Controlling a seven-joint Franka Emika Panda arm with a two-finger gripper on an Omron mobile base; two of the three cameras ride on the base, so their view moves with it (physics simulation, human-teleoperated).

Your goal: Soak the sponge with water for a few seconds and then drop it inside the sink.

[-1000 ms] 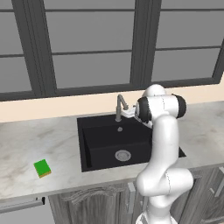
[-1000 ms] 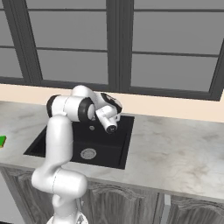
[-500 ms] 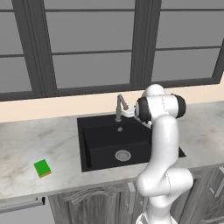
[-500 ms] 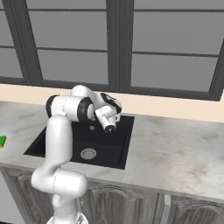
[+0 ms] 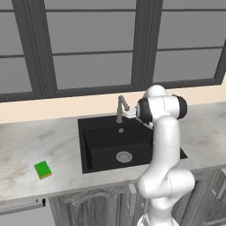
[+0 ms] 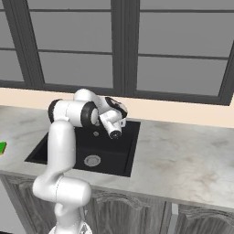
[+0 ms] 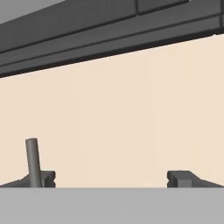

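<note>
The green sponge (image 5: pixel 43 169) lies flat on the marble counter, far left of the black sink (image 5: pixel 100 149), and shows at the left edge of the right base view (image 6: pixel 2 147). My gripper (image 5: pixel 131 114) hovers at the sink's back edge, right beside the grey faucet (image 5: pixel 120 108), and points at the wall. In the hand view the gripper (image 7: pixel 113 179) is open with nothing between its fingertips (image 7: pixel 181 178). A thin grey faucet rod (image 7: pixel 32 161) stands just by the left tip. Water is out of view.
A round silver drain (image 5: pixel 124 156) sits in the basin floor. My white arm rises over the sink's right half (image 6: pixel 114 157). A beige wall and dark window frames stand behind the counter. Marble counter (image 6: pixel 183 153) stretches to the right.
The fingers have spread slightly wider. The arm and hand have barely moved, and the sponge lies where it was.
</note>
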